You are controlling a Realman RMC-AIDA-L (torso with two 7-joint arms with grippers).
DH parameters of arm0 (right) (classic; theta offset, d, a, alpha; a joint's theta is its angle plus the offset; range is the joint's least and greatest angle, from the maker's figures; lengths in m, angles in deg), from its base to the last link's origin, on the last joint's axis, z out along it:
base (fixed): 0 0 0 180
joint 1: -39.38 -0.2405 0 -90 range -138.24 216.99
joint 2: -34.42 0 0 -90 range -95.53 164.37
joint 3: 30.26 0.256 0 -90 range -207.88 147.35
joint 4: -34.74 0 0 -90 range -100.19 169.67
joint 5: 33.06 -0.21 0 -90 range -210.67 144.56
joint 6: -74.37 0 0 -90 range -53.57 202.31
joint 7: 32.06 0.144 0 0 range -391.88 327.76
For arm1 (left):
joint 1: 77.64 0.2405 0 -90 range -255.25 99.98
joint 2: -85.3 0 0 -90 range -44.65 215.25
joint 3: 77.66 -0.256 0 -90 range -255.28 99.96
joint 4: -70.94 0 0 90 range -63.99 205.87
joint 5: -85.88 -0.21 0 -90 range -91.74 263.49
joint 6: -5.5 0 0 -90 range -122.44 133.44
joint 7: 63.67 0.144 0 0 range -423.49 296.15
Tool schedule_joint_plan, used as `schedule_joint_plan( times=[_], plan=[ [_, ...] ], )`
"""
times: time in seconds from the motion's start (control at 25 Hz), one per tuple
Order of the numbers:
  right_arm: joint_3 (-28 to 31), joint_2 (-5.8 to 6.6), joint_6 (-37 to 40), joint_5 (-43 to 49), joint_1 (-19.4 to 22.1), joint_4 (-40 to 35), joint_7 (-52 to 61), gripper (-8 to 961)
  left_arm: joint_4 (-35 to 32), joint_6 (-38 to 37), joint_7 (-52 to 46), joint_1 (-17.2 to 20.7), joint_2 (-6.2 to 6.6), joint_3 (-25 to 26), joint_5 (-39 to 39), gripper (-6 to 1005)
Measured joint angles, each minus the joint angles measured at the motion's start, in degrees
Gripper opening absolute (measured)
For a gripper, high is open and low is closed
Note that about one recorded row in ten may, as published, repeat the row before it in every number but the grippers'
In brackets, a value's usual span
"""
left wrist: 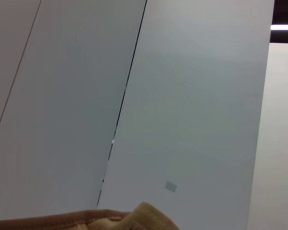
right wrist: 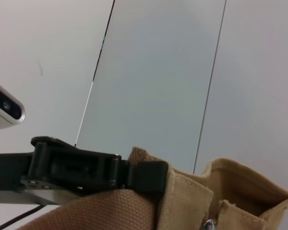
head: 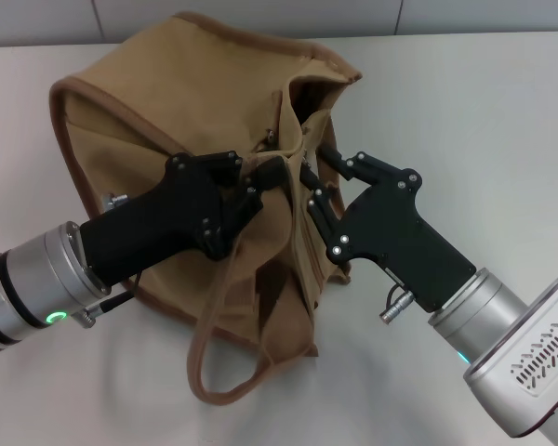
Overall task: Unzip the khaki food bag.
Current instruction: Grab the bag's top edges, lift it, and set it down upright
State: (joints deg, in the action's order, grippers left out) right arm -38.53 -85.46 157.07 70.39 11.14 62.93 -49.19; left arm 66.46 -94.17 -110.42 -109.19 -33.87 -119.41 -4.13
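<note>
Two black end effectors meet on top of the boxy tan canvas food bag with brown edge trim (head: 158,111), which sits on the pale desk (head: 484,121) and is slumped and creased, its top sagging inward. I use that bag as my landmark.

My left end effector (head: 265,177) comes in over the bag's near left side, its dark fingers closed narrowly on a fold of canvas at the bag's top centre. In the right wrist view the same left end effector (right wrist: 149,175) shows with its black finger pressed against the canvas edge of the bag (right wrist: 192,201).

My right end effector (head: 312,181) reaches in from the bag's near right side; its fingers (head: 321,218) stand slightly apart around the bunched fabric at the top seam, just beside the left fingers, but I cannot tell whether they truly grip anything.

One tan webbing handle (head: 214,372) hangs down the bag's near face and loops onto the desk. A small silver piece (right wrist: 209,224) shows at the bag's top edge in the right wrist view. The left wrist view catches only a strip of the bag's rim (left wrist: 134,218) against a grey panelled wall (left wrist: 182,105).
</note>
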Motion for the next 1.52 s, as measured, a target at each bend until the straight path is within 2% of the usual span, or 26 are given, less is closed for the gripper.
schedule_joint_plan(
  times=[0.44, 0.52, 0.72, 0.8, 1.08, 1.2, 1.52],
  plan=[
    [0.0, 0.0, -0.9, 0.0, -0.4, 0.0, 0.1, 187, 0.0, 0.0, 0.0, -0.1, 0.0, 0.0, 0.0, 57],
    [0.0, 0.0, -1.2, 0.0, -0.4, 0.0, 0.2, 0, 0.0, -0.2, 0.0, -0.1, 0.0, 0.2, 0.0, 57],
    [0.0, 0.0, -1.6, 0.0, -0.3, -0.2, 0.3, -2, 0.1, -1.0, 0.0, -0.1, 0.0, 1.1, 0.0, 58],
    [0.0, 0.0, -2.0, 0.0, 0.0, -0.3, 0.4, -2, 1.0, -2.6, -0.1, 0.3, 0.0, 4.0, 0.8, 58],
    [0.0, 0.0, -2.3, -0.2, 0.7, -0.6, 0.4, -2, 1.4, -4.8, -0.2, 0.9, 0.0, 6.3, 3.5, 58],
    [0.0, 0.0, -2.3, -0.3, 2.3, -1.5, 0.8, -1, 2.8, -4.9, -0.5, 2.2, -0.01, 8.4, 7.5, 58],
    [0.0, 0.01, -1.4, -0.1, 5.7, -5.4, 5.6, -1, 3.8, -5.0, -1.8, 4.8, 0.0, 12.8, 10.4, 58]
  ],
)
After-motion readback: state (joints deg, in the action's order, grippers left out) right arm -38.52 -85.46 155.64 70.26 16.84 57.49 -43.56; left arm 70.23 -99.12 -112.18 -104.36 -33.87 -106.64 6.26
